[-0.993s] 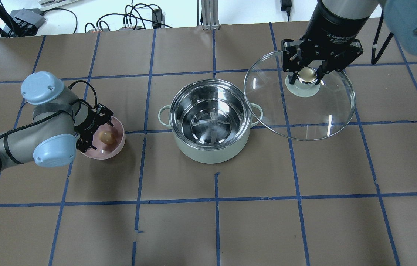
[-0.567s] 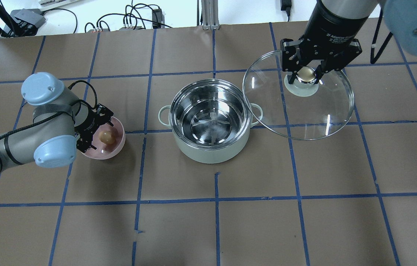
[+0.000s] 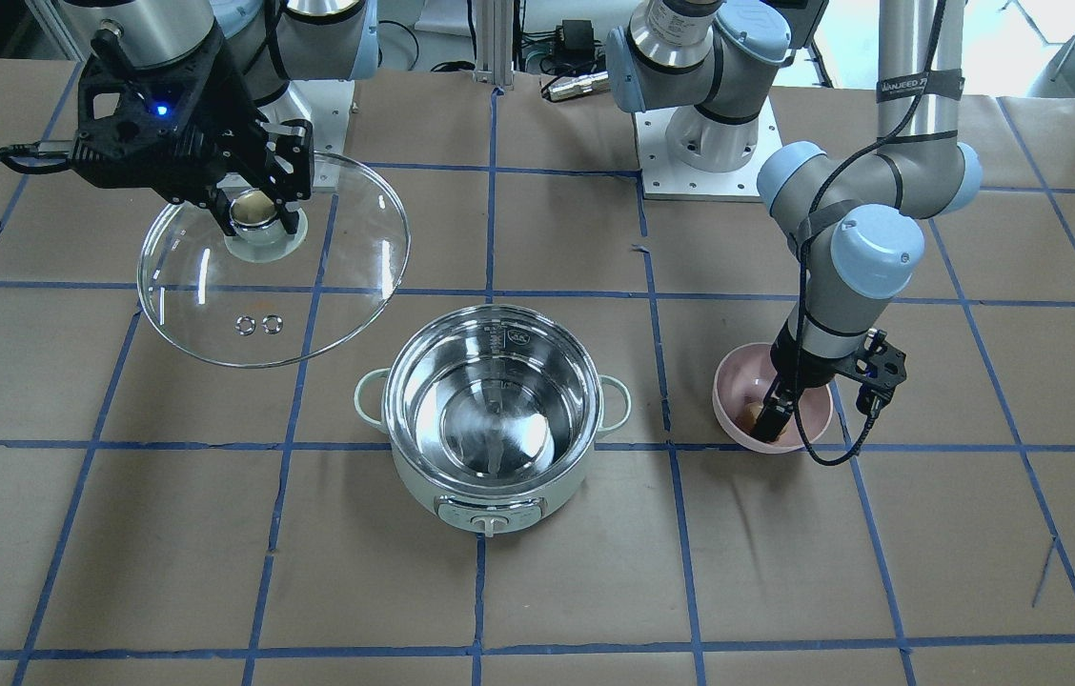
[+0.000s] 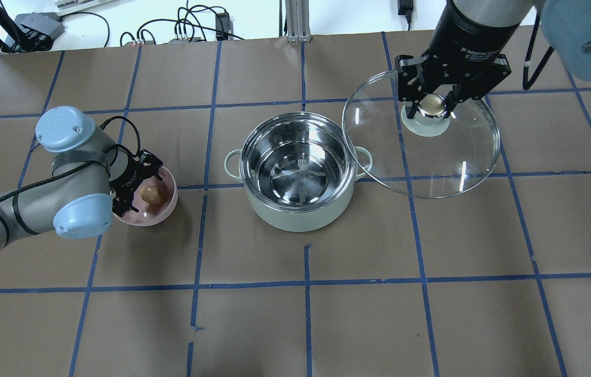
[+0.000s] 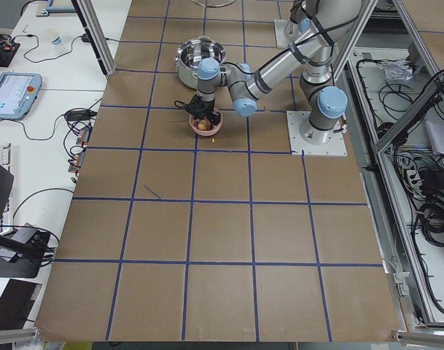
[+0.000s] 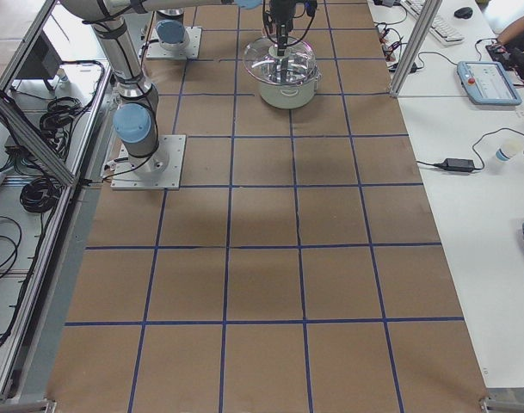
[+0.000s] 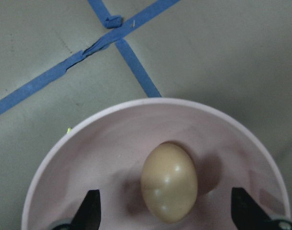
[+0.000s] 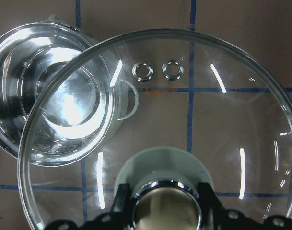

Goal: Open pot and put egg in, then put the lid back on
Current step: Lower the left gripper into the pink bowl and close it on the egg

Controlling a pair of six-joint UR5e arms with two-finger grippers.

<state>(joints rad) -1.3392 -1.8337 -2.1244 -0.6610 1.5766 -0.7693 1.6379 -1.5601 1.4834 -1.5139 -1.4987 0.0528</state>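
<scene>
The mint-green pot (image 4: 274, 217) stands open at mid table, its steel inside empty; it also shows in the front view (image 3: 490, 510). My right gripper (image 4: 431, 104) is shut on the beige knob (image 3: 254, 208) of the glass lid (image 4: 431, 162) and holds it in the air beside the pot, its edge overlapping the pot's handle. The wrist view shows the lid (image 8: 208, 124) over the pot (image 8: 54, 96). The brown egg (image 7: 169, 182) lies in a pink bowl (image 7: 112, 143). My left gripper (image 4: 141, 195) is open, its fingertips (image 7: 90, 211) down in the bowl on either side of the egg (image 4: 152, 194).
The pink bowl (image 4: 167, 209) sits on the robot's left of the pot, about one pot width away. Blue tape lines (image 4: 306, 283) grid the brown table. Cables (image 4: 190, 23) and boxes lie beyond the far edge.
The right gripper has held the lid almost still beside the pot. The left arm has shifted a little toward the bowl; the egg has not moved.
</scene>
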